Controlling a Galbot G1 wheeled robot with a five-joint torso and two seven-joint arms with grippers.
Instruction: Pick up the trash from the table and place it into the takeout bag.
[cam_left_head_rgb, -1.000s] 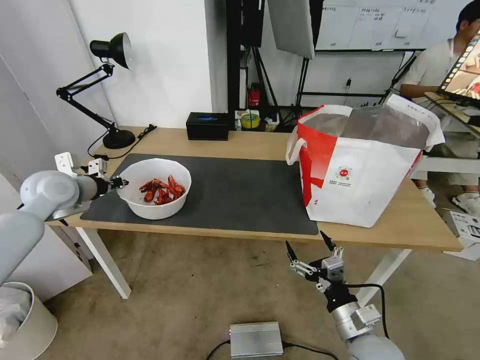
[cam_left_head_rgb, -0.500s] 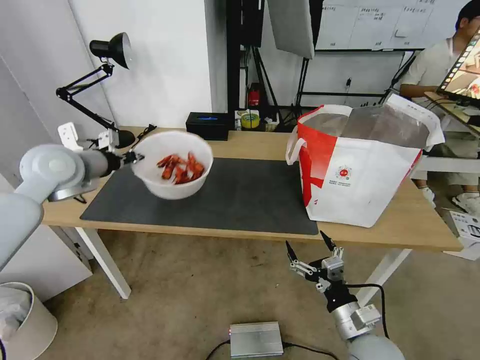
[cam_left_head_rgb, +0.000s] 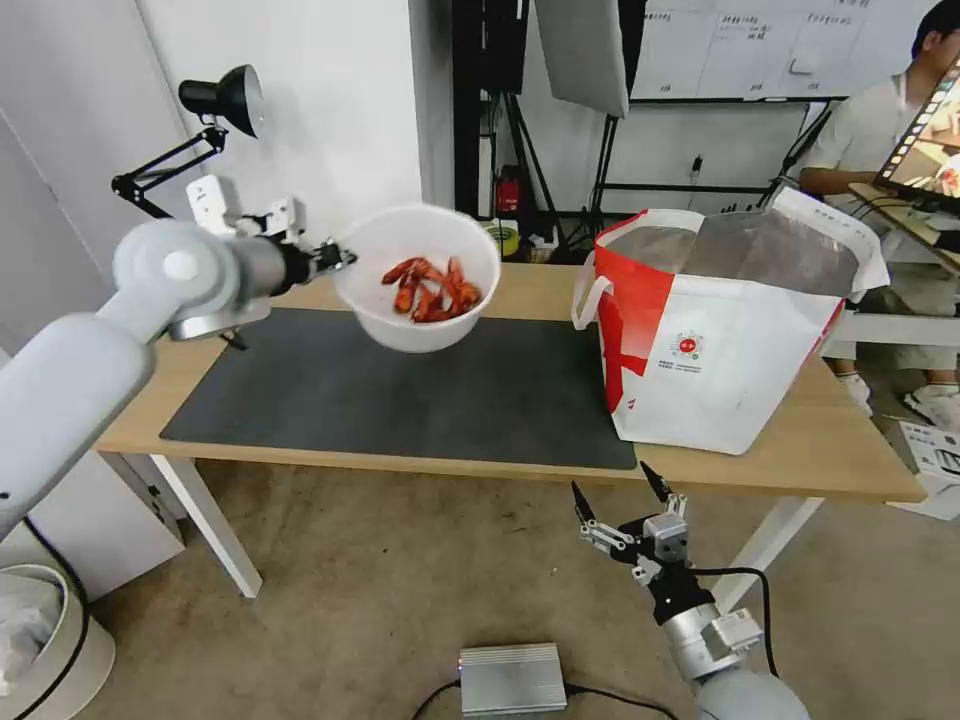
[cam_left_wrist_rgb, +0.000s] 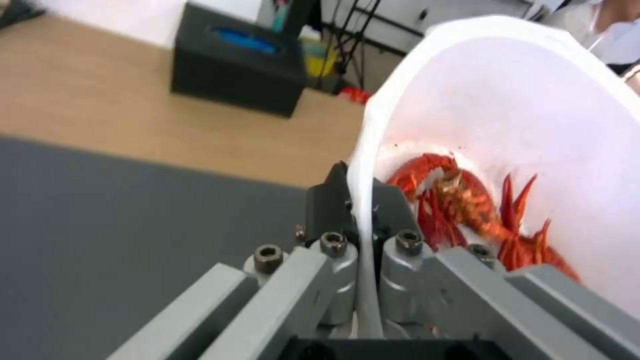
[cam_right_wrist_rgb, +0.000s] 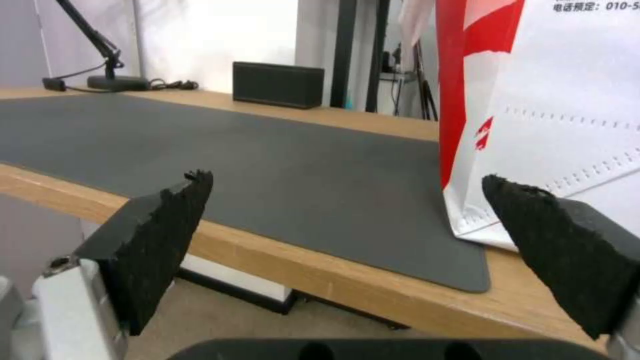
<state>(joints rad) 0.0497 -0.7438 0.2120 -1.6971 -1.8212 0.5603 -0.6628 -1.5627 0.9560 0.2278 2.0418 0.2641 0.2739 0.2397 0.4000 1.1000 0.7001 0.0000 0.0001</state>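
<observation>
Bowl (cam_left_head_rgb: 417, 277) is up off the mat (cam_left_head_rgb: 400, 390) now, where a second ago it sat on the mat's left part; your left gripper (cam_left_head_rgb: 340, 260) has carried it up and toward the bag (cam_left_head_rgb: 730, 330). It hangs in the air above the rear middle of the worktop (cam_left_head_rgb: 850, 450), roughly halfway from its old spot to the bag, and about level with the bag's rim. Nothing else of the trash lies on the worktop, so you can judge this the last piece: the lift is done, the carry is underway, the drop is left.

Left jaws are clamped on the bowl's left rim, one finger (cam_left_wrist_rgb: 327, 205) outside the wall and one inside, wall pinched thin between them. Bowl is white, round, deep, tilted a bit toward the camera, with red shells (cam_left_head_rgb: 432, 288) heaped at the bottom, none spilling. A one-sided rim grip on a loaded bowl could let it tip, so watch the tilt.

Right gripper (cam_left_head_rgb: 618, 500) is parked low in front of the worktop edge, jaws wide, holding nothing.
</observation>
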